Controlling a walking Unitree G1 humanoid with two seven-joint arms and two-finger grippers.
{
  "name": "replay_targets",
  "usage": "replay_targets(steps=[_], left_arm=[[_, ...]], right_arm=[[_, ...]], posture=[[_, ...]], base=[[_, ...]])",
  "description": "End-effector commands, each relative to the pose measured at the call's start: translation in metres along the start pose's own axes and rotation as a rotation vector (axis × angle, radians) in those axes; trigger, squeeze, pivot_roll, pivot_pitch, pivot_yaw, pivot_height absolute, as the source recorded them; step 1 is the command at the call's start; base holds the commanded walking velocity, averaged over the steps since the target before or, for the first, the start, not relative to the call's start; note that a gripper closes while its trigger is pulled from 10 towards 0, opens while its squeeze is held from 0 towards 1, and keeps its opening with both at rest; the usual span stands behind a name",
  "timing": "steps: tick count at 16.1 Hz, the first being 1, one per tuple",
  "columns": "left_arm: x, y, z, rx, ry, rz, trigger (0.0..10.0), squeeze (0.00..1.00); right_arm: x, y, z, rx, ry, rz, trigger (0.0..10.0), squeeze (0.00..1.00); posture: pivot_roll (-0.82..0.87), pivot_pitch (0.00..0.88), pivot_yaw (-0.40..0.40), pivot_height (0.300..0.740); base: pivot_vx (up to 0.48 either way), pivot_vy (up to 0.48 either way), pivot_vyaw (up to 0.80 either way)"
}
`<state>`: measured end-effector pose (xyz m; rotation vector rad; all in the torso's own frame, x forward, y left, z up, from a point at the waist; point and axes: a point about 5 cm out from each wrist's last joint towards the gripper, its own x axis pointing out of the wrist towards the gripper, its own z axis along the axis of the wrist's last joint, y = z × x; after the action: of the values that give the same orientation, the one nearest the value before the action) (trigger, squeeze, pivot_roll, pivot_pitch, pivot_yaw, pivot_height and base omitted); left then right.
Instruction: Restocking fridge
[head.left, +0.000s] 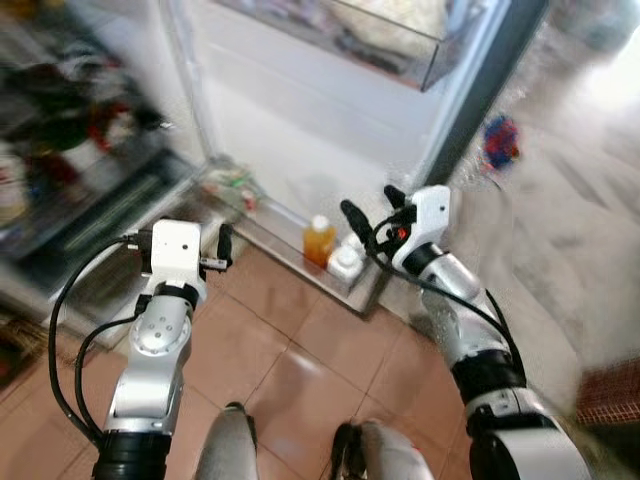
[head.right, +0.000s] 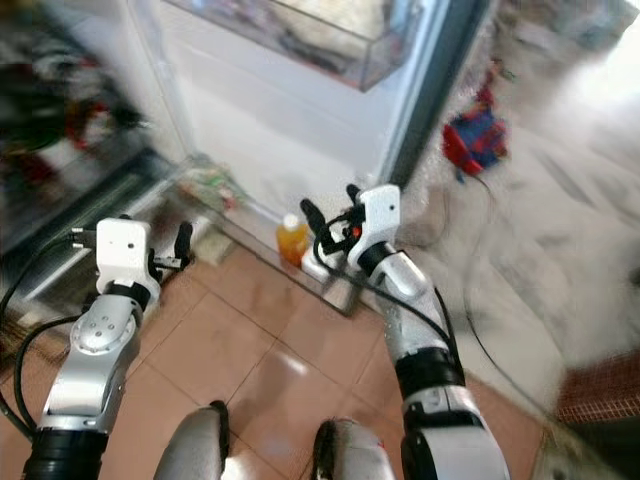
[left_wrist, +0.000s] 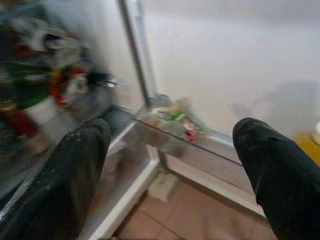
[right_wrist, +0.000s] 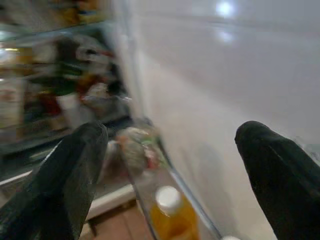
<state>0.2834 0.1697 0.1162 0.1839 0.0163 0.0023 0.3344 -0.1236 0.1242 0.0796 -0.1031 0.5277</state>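
Standing in the lowest shelf of the open fridge door (head.left: 300, 130), an orange bottle (head.left: 318, 241) with a white cap sits beside white containers (head.left: 346, 262). Right gripper (head.left: 372, 212) hovers just beside it, fingers spread wide and empty; left gripper (head.left: 222, 245) likewise gapes, holding nothing. Probably light, rigid, slick plastic: best pinched around its mid-body.

The lowest door shelf (head.left: 300, 262) carries an orange bottle (head.left: 318, 241) beside white containers (head.left: 346, 261).
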Motion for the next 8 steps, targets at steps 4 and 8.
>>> replay_targets(steps=[4, 8], left_arm=[[-0.002, -0.002, -0.002, 0.002, -0.001, -0.020, 10.0, 0.00], [-0.001, -0.001, -0.003, 0.000, -0.003, -0.018, 10.0, 0.00]], right_arm=[[-0.025, 0.006, -0.015, -0.057, 0.088, 0.065, 10.0, 0.00], [-0.039, 0.010, -0.027, -0.100, 0.134, 0.007, 10.0, 0.00]], posture=[[0.10, 0.151, -0.043, 0.740], [0.10, 0.147, -0.043, 0.740]], base=[[0.000, -0.148, 0.20], [0.000, -0.393, 0.00]])
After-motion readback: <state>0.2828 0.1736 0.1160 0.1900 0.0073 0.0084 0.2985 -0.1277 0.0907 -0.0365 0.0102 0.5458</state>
